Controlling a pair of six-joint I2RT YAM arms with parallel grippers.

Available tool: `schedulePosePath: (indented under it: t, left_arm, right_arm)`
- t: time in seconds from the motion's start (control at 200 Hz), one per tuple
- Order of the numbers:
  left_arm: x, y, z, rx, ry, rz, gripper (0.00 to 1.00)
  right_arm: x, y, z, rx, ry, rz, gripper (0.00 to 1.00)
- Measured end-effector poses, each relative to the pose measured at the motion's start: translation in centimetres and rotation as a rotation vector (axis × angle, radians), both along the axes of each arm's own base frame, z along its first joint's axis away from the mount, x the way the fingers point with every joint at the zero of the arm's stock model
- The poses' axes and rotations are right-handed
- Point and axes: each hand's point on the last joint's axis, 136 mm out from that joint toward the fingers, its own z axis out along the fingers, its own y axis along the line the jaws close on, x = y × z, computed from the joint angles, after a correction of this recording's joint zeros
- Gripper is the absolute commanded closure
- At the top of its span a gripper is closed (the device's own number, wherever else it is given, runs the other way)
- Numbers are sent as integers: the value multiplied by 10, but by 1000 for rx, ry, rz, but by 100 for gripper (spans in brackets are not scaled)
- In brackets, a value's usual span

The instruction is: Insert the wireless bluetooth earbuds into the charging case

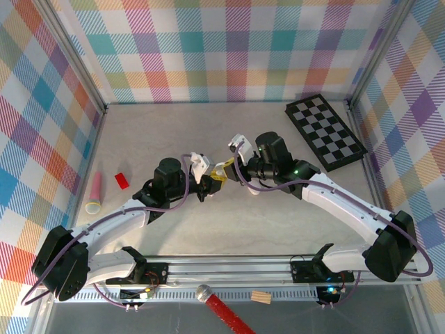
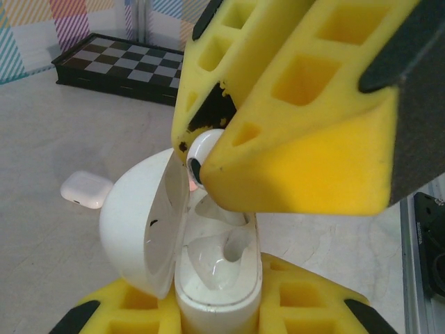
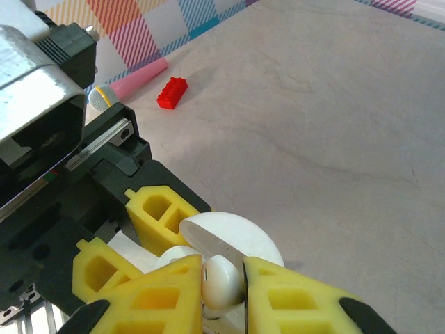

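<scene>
insertion step in hand: mid-table, the left gripper [image 1: 206, 184] is clamped on the open charging case [image 2: 217, 278], and the right gripper [image 1: 226, 169] pinches 1 white earbud [image 3: 221, 280] just above its wells. next likely needs stem-aligned lowering, then release.

White earbud [image 3: 221, 282] poised just over the upright white charging case [image 2: 217, 292], lid swung open, near the surface's [image 1: 208, 132] middle.
</scene>
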Motion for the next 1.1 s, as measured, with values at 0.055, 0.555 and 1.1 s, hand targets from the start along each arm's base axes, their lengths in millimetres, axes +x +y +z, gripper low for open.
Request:
schedulePosePath:
  t: [0.055, 0.555, 1.1]
  left_arm:
    - [0, 0, 1, -4, 0, 1, 100]
    - [0, 0, 2, -23, 32, 0, 100]
    - [2, 2, 4, -34, 32, 8, 100]
  right_arm:
    - [0, 0, 0, -1, 1, 1, 80]
    - [-10, 3, -4, -19, -32, 86, 77]
    - [-7, -8, 9, 12, -44, 43, 38]
